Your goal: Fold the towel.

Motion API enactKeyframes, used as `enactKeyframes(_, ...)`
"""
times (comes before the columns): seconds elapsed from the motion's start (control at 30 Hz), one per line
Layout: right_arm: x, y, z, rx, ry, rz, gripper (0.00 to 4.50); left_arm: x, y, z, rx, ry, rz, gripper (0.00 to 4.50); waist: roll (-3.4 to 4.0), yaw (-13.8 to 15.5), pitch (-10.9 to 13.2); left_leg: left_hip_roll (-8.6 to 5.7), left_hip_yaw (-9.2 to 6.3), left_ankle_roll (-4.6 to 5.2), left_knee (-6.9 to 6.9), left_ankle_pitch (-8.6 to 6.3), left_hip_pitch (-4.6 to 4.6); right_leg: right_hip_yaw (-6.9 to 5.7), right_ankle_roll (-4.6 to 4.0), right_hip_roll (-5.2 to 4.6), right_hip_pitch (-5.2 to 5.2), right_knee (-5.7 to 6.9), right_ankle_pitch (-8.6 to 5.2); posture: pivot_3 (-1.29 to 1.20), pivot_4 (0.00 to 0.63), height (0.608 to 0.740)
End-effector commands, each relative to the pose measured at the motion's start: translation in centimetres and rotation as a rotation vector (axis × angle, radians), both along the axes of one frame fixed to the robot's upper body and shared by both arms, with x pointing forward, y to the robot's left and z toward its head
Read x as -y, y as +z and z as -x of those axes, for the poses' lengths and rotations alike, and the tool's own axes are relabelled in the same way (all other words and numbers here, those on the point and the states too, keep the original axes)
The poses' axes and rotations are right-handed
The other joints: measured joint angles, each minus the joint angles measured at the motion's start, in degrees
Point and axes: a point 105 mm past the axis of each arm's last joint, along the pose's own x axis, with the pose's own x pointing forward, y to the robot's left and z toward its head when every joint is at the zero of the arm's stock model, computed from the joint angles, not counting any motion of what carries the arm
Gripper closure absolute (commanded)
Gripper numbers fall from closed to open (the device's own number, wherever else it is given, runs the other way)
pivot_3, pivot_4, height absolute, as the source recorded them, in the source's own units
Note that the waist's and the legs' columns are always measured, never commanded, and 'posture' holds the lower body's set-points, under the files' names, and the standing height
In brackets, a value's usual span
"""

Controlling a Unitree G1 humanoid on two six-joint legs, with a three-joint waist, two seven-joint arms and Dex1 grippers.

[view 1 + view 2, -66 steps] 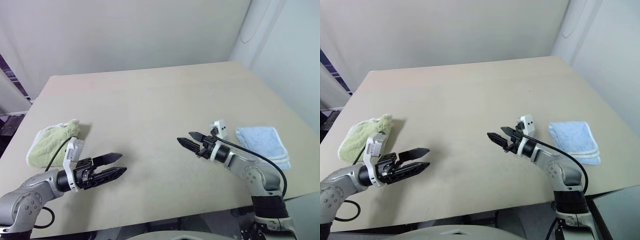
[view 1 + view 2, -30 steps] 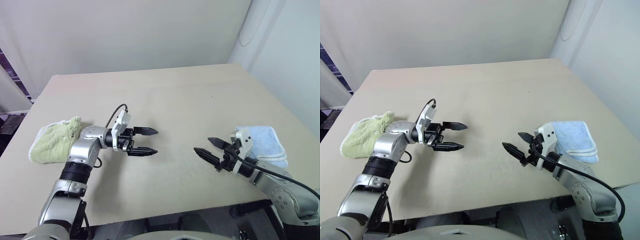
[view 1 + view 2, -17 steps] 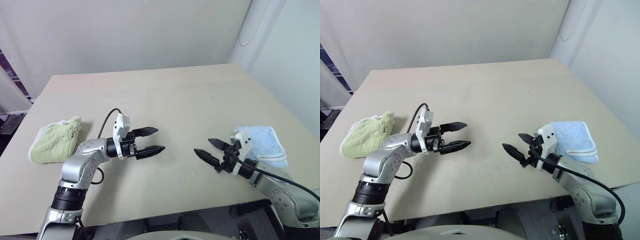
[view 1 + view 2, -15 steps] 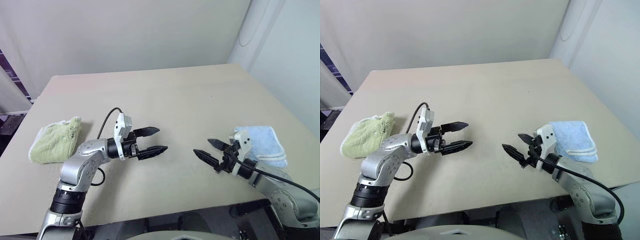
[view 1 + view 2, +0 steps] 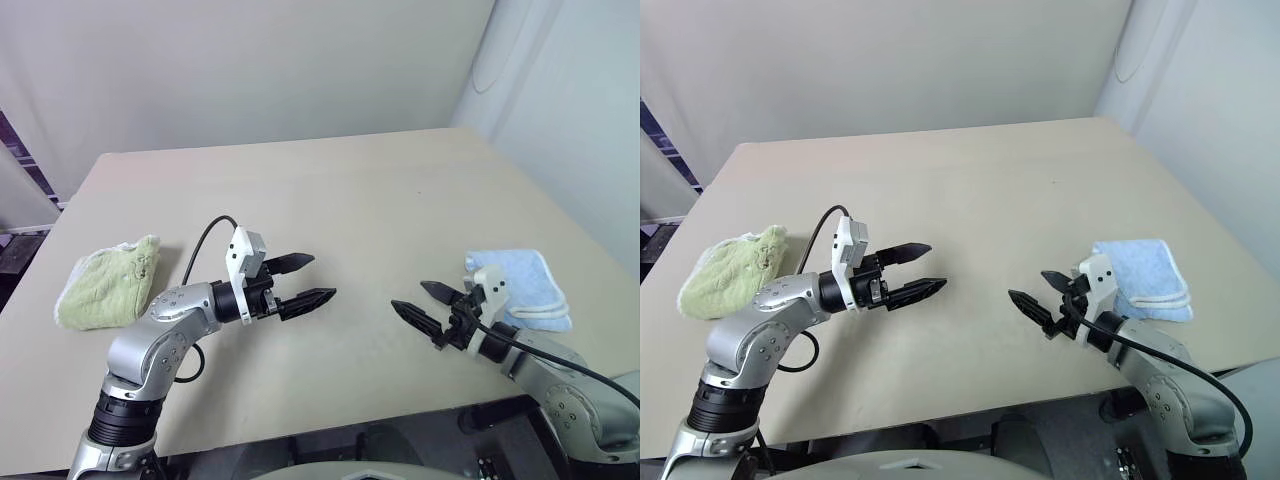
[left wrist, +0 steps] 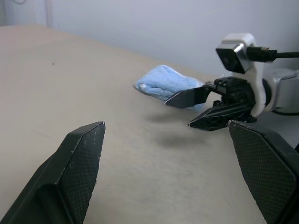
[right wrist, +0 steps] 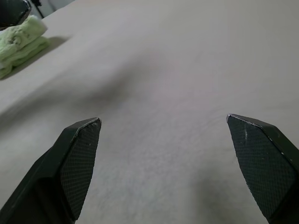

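The light green towel (image 5: 106, 287) lies folded in a thick bundle at the table's left edge; it also shows in the right wrist view (image 7: 19, 39). My left gripper (image 5: 312, 281) hovers open over the table to the right of the towel, pointing right, with nothing between its fingers. My right gripper (image 5: 420, 302) hovers open near the front right, pointing left toward the other gripper, also empty. It shows in the left wrist view (image 6: 191, 109) too.
A smaller light blue folded towel (image 5: 516, 291) lies at the table's right side, just behind my right arm. The beige table (image 5: 340, 200) runs back to a white wall. The table's front edge is close under both arms.
My left gripper swung away from the green towel toward the table's middle and back, its arm bending in. The right gripper moved a little. Both stayed open.
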Motion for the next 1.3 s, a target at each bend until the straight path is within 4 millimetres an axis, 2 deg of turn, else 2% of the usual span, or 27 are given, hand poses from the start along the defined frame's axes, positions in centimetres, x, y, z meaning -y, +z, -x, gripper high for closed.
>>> enactKeyframes(0.03,-1.4,1.0,-1.0,0.051,0.047,0.003,0.00,-1.3,1.1,0.1,0.065,0.043,-0.011,0.04,0.00,-0.2,0.0,0.00,0.03,0.00,0.00,0.00,0.02,0.03,0.00,0.00,0.00,0.00,0.00,0.00,0.000,0.740)
enactKeyframes(0.23,-2.6,1.2,-2.7,0.041,0.119,-0.010,0.00,-2.8,0.9,0.6,0.073,0.141,-0.039,0.04,-0.05,0.4,0.0,0.00,0.08,0.00,-0.03,0.00,-0.08,0.09,-0.01,-0.02,-0.12,0.00,0.01,0.00,0.000,0.740)
enactKeyframes(0.3,-2.7,1.3,-2.8,0.036,0.128,-0.024,0.00,-4.4,-0.8,0.9,0.054,0.152,-0.060,0.04,-0.05,0.4,0.0,-0.01,0.08,0.00,-0.03,0.00,-0.12,0.09,-0.01,-0.04,-0.13,-0.01,0.01,0.00,0.000,0.740)
enactKeyframes(0.37,-2.4,1.3,-2.9,0.030,0.130,-0.025,0.00,-4.9,-1.9,1.3,0.049,0.139,-0.076,0.04,-0.04,0.2,0.0,-0.02,0.15,0.00,-0.06,0.00,-0.12,0.15,-0.02,-0.05,-0.16,-0.04,0.01,0.00,0.000,0.740)
enactKeyframes(0.5,-1.5,0.9,-2.8,0.018,0.117,0.008,0.00,-3.3,-3.3,2.2,0.050,0.059,-0.056,0.04,-0.04,0.4,0.0,-0.02,0.22,0.00,-0.06,0.00,-0.15,0.19,-0.04,-0.12,-0.21,-0.05,0.02,0.00,0.000,0.740)
enactKeyframes(0.63,-0.8,1.2,-3.2,0.047,0.085,0.035,0.00,-2.5,-3.4,1.4,0.084,0.086,-0.020,0.04,-0.05,0.3,0.0,-0.05,0.25,-0.02,-0.04,-0.01,-0.15,0.22,-0.06,-0.19,-0.21,-0.07,0.04,0.00,0.000,0.740)
enactKeyframes(0.8,-0.9,1.7,-3.7,0.066,0.084,0.030,0.00,-2.2,-3.7,0.1,0.135,0.143,-0.011,0.04,-0.04,0.2,0.0,0.00,0.25,-0.01,-0.05,-0.01,-0.16,0.22,-0.05,-0.10,-0.26,-0.03,0.05,0.00,0.000,0.740)
enactKeyframes(1.0,-0.7,1.6,-4.1,0.078,0.078,0.036,0.00,-2.7,-4.5,-0.7,0.151,0.175,-0.023,0.04,-0.04,0.3,0.0,0.00,0.25,-0.01,-0.05,-0.01,-0.14,0.22,-0.04,-0.05,-0.25,0.00,0.06,0.00,0.000,0.740)
enactKeyframes(1.13,-0.9,1.4,-4.1,0.080,0.081,0.036,0.00,-3.2,-4.6,-0.2,0.137,0.182,-0.006,0.04,-0.04,0.3,0.0,0.00,0.27,-0.01,-0.05,0.00,-0.15,0.22,-0.03,-0.06,-0.25,-0.01,0.06,0.00,0.000,0.740)
enactKeyframes(1.3,-1.5,0.9,-3.9,0.068,0.098,0.036,0.00,-4.8,-5.5,0.2,0.131,0.208,-0.026,0.04,-0.04,0.2,0.0,0.01,0.27,-0.01,-0.05,-0.01,-0.14,0.23,-0.03,-0.06,-0.26,0.00,0.06,0.00,0.000,0.740)
